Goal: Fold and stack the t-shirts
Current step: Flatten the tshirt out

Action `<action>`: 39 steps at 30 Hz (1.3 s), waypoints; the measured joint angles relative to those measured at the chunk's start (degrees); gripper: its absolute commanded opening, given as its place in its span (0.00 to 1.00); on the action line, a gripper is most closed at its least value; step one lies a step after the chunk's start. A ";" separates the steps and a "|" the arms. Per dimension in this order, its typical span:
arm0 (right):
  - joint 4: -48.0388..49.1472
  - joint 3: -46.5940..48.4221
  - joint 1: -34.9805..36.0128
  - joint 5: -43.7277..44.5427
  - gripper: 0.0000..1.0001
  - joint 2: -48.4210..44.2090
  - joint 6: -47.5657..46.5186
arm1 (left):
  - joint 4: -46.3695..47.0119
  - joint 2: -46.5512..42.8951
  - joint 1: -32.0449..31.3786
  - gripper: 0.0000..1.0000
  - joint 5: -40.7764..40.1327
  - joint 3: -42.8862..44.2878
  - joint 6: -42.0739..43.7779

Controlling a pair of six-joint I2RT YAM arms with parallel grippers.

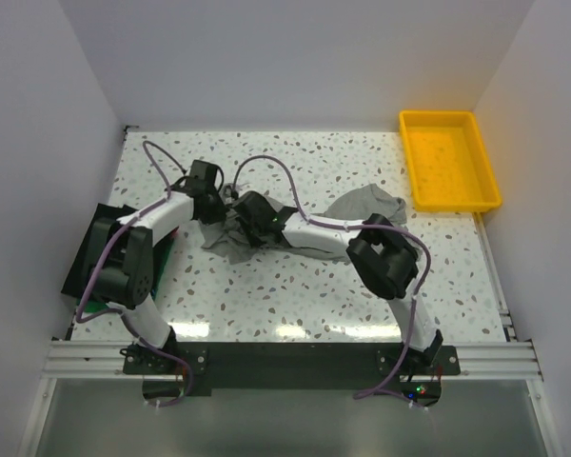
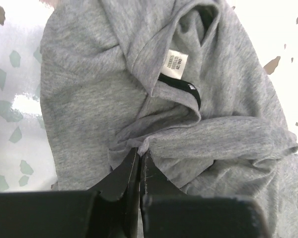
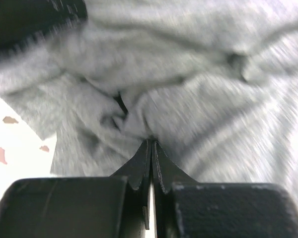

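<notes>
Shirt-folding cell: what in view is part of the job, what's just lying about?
Job: grey t-shirt, crumpled mid-table; folded black-and-green stack at the left edge; left gripper and right gripper, both shut on the grey fabric.
Lying about: yellow tray, far right corner.

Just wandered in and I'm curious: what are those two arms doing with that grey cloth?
A robot is handling a crumpled grey t-shirt in the middle of the scene. The left gripper and the right gripper are both closed, each pinching a fold of it. It is bunched up, not yet folded. A yellow tray sits at the far right corner.
</notes>
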 measured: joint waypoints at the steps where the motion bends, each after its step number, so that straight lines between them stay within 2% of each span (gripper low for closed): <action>1: 0.02 -1.01 -0.11 0.00 0.00 -1.11 0.15 | -0.04 0.00 0.00 0.00 -0.04 0.31 0.28; 12: 3.43 -15.23 -3.37 -1.53 0.00 -25.27 2.27 | -2.69 -4.02 0.94 0.00 -0.20 4.79 2.19; 13: 3.98 -15.98 -3.48 -1.88 0.06 -26.67 2.56 | -3.02 -4.87 1.01 0.00 -0.11 5.25 2.38; 15: 5.62 -16.48 -3.45 -3.39 0.08 -27.54 3.06 | -3.37 -6.16 1.03 0.00 0.09 6.12 2.56; 20: 8.90 -14.67 -2.58 -6.56 0.22 -21.79 3.58 | -4.20 -7.19 1.18 0.00 0.59 9.22 3.67; 22: 9.53 -12.26 -1.99 -7.21 0.31 -16.79 3.74 | -5.16 -7.04 1.42 0.00 0.90 10.58 3.89; 23: 9.64 -11.04 -1.77 -7.34 0.39 -14.36 3.85 | -5.46 -6.88 1.53 0.00 1.01 11.30 4.00; 28: 9.44 -7.61 -1.01 -6.21 0.58 -7.39 5.29 | -6.75 -5.29 1.77 0.00 1.53 14.71 4.90; 32: 9.64 -5.22 -0.83 -3.10 0.66 -6.36 7.13 | -6.80 -3.98 1.75 0.00 2.25 15.61 4.96; 39: 10.27 -2.73 -0.76 2.23 0.69 -4.28 9.22 | -6.82 -2.84 1.77 0.00 3.34 15.63 4.96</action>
